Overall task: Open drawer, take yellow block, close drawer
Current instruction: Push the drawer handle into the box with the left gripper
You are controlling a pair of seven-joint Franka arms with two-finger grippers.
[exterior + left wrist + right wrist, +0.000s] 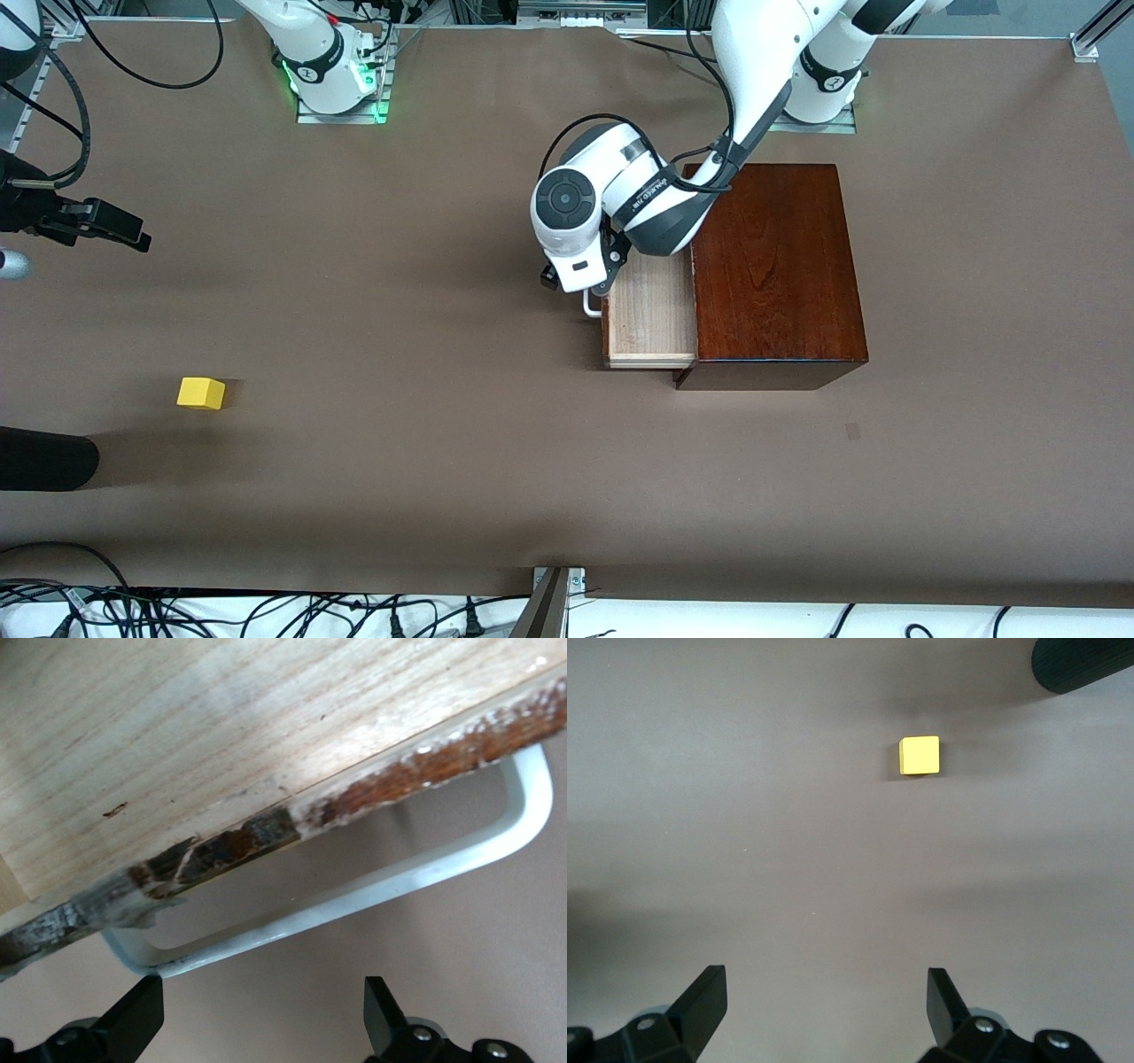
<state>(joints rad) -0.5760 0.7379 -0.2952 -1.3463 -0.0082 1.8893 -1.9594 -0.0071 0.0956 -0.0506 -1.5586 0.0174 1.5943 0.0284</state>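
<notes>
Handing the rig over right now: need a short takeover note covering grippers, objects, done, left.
Left gripper: open, at the white U-shaped bar handle of the pale wooden drawer, not clamped on it.
Right gripper: open, empty, up over bare table at the right arm's end, looking down at the small yellow cube.
Drawer: pulled partway out of the glossy dark mahogany box; the visible part holds nothing.
Cube: on the table, near the right arm's end, nearer the front camera than the drawer.
Done: drawer open.
Left: pick up the cube, close the drawer.
</notes>
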